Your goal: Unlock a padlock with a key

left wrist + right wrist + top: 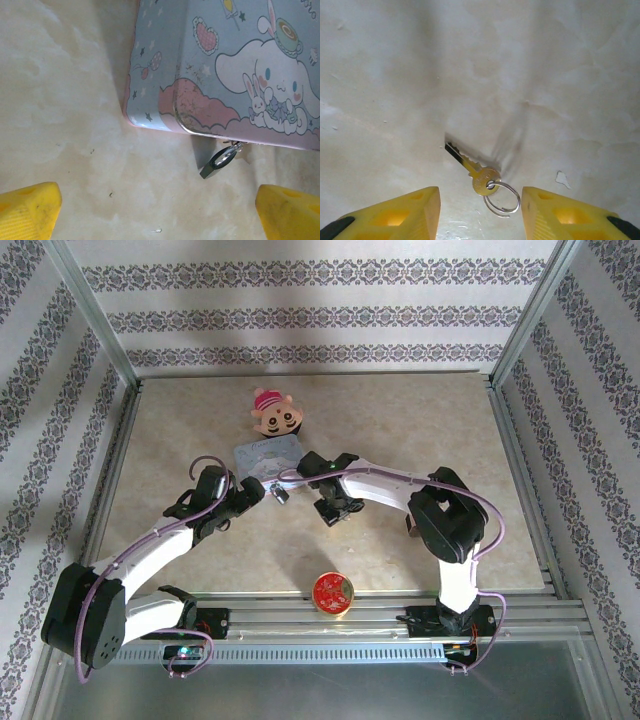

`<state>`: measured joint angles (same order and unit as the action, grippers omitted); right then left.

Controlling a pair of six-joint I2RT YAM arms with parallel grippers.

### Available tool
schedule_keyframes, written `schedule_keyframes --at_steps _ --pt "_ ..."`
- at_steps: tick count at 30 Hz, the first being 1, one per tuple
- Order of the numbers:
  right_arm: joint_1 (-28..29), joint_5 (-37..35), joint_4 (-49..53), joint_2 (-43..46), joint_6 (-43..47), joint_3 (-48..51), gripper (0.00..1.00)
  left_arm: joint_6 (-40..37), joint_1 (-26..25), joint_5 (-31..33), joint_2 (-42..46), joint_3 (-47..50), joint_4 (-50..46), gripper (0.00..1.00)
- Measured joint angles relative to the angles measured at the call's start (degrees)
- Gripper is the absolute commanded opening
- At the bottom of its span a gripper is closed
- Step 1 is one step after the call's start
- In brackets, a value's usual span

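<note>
Reaching in from its base at the near right, the white right arm (385,483) folds at a raised elbow and stretches leftward across the pale marbled beige table (420,420), its wrist tipped down toward the surface. The right gripper (480,212) hangs with its yellow fingers (400,215) parted. The thin brass-toned metal key (475,172) lies flat on the table in the gap between them, touched by neither, and a silvery wire ring (502,199) threads its head. The white left arm (160,545) runs up from the near left corner on a long diagonal. The left gripper (160,210) stands spread wide, holding nothing, and faces the near edge of the pastel-blue rectangular cartoon tin (225,65). The small dark blocky padlock (219,162) with a silvery shackle sits against that edge, shackle toward the tin; seen from above, it lies between the two grippers. Behind the tin sits a pink-capped plush face (275,416), and a round red disc (331,593) lies at the table's near edge, well apart from both grippers.
</note>
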<state>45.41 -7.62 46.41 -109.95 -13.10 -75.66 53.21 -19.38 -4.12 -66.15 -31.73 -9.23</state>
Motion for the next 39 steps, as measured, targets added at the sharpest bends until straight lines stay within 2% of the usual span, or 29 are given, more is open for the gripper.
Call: schedule_keyframes --at_steps 15,20,26,28,32,39 --pt "-2.3 2.6 -2.5 0.5 -0.2 4.5 0.48 0.0 0.0 0.0 0.0 0.1 0.7 0.99" --pt "-2.7 4.4 -2.7 0.5 -0.5 4.5 0.36 0.0 0.0 -0.2 0.0 0.1 0.7 0.99" --pt "-2.5 6.9 -3.4 0.6 -0.4 4.6 0.06 0.0 0.0 -0.4 0.0 0.1 0.7 0.99" --pt "-2.6 7.1 -4.1 0.9 -0.6 4.8 0.00 0.0 0.0 -0.4 0.0 0.1 0.7 0.99" --pt "-2.6 7.5 -4.7 3.0 -1.1 5.6 0.00 -0.2 0.0 -0.4 0.0 0.1 0.9 0.99" --pt "-2.9 10.0 -4.7 12.1 -1.6 5.8 0.00 -1.4 0.0 -0.7 1.4 0.1 2.2 0.99"
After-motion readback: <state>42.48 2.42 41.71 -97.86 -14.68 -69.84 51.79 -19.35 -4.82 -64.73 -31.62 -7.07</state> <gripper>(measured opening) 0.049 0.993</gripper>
